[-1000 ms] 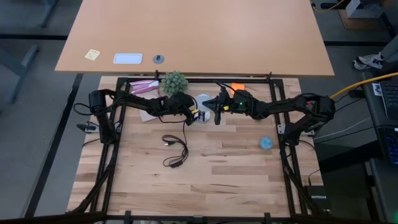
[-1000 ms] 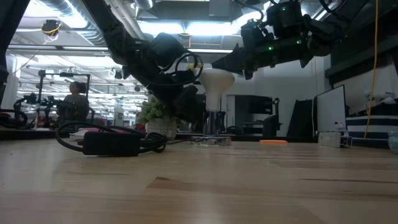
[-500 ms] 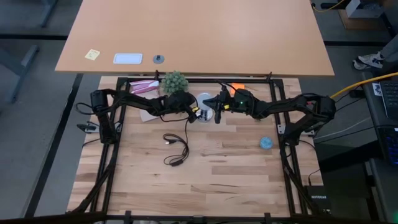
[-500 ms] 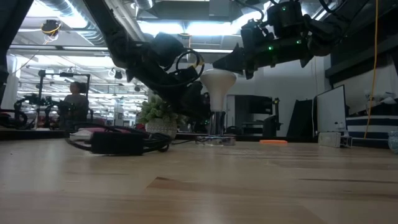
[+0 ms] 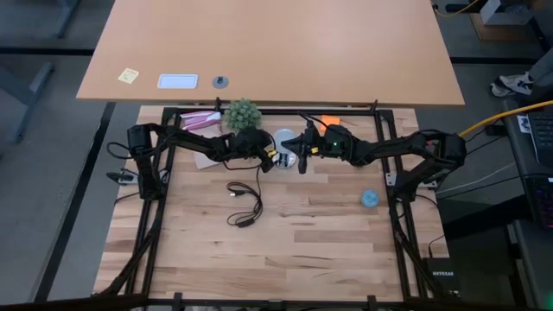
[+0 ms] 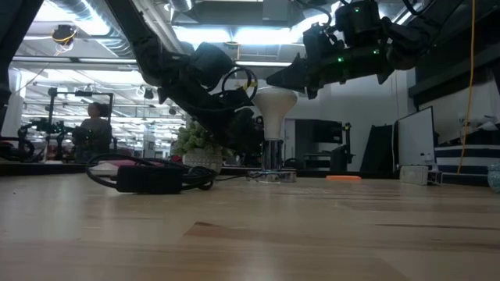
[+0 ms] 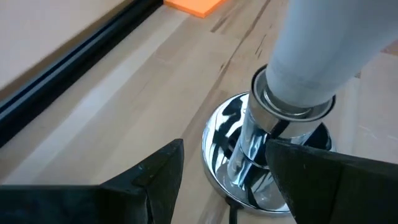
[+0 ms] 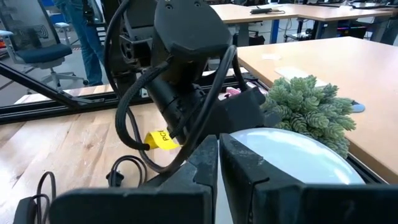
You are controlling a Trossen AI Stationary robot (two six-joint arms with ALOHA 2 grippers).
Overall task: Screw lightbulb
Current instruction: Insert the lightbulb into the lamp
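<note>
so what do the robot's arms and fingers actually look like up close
Both arms are dark, near-black jointed links. The left gripper has looped black cables around its wrist and a small yellow tag with dark print. Its fingers are flat, matte black wedges. The right gripper carries small green indicator lights on its housing, and its fingers are blocky and black.

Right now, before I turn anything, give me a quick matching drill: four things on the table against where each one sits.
Things:
1. lightbulb
2. left gripper
3. right gripper
4. light-blue object

Places:
A. alone on bare wood beside the right arm
B. fingers either side of the socket
C. shut, next to the dome
D. upright in the socket

Pairs: 1-D, 2-B, 3-C, 4-A
</note>
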